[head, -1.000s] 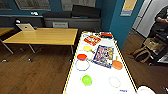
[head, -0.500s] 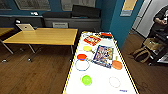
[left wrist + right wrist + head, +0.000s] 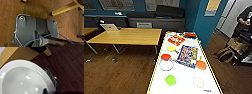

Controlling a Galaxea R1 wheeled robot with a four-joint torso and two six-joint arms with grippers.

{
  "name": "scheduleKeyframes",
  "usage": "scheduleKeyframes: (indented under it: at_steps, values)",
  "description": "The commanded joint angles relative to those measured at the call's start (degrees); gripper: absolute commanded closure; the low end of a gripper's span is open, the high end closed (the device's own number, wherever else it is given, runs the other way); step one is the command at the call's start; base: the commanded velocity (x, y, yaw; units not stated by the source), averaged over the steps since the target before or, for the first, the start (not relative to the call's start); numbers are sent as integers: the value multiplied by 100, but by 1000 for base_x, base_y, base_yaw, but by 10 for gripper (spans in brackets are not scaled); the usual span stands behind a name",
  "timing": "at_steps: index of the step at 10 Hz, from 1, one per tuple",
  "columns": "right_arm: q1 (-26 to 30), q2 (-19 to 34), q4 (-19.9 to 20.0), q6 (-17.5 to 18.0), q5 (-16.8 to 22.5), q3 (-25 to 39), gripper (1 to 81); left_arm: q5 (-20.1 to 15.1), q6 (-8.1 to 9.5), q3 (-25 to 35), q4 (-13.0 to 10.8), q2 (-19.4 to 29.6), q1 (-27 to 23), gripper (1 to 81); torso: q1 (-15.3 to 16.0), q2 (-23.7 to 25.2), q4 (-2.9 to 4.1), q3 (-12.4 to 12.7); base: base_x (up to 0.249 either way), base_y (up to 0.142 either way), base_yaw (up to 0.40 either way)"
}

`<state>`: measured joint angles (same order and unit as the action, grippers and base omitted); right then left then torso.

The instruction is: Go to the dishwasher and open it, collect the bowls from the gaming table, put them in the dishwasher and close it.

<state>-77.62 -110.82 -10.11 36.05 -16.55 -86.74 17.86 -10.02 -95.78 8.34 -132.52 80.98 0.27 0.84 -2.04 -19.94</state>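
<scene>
The gaming table [image 3: 184,75], a yellow-edged bench with a white top, runs from the head view's 6 o'clock toward 12 o'clock, so the robot faces it lengthwise, apparently to reach what lies on it. A green bowl [image 3: 170,80] sits nearest, a red bowl [image 3: 165,56] farther up beside a game board [image 3: 187,55]. The right wrist view shows a white bowl [image 3: 21,79] large against the wrist, likely carried there. Whether either arm's fingers are open or closed cannot be told.
</scene>
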Motion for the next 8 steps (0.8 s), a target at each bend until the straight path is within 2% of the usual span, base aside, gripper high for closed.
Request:
scheduleKeyframes:
  at_steps: [1,5,6,8]
  values:
    - [-645,-610,-598,-151,-577,-589,811,-292,158,1246,36,929,-683,10,0,0,0,0,0,0,0]
    - [-725,-1865,-1054,-151,-542,-1624,811,-520,167,2573,687,1834,-1869,10,0,0,0,0,0,0,0]
    - [-734,-2139,-1178,-142,-515,-1881,811,-712,167,2800,844,2044,-2151,10,0,0,0,0,0,0,0]
    - [-707,-2632,-1266,-151,-401,-2320,811,-1205,167,2854,1099,2045,-2723,10,0,0,0,0,0,0,0]
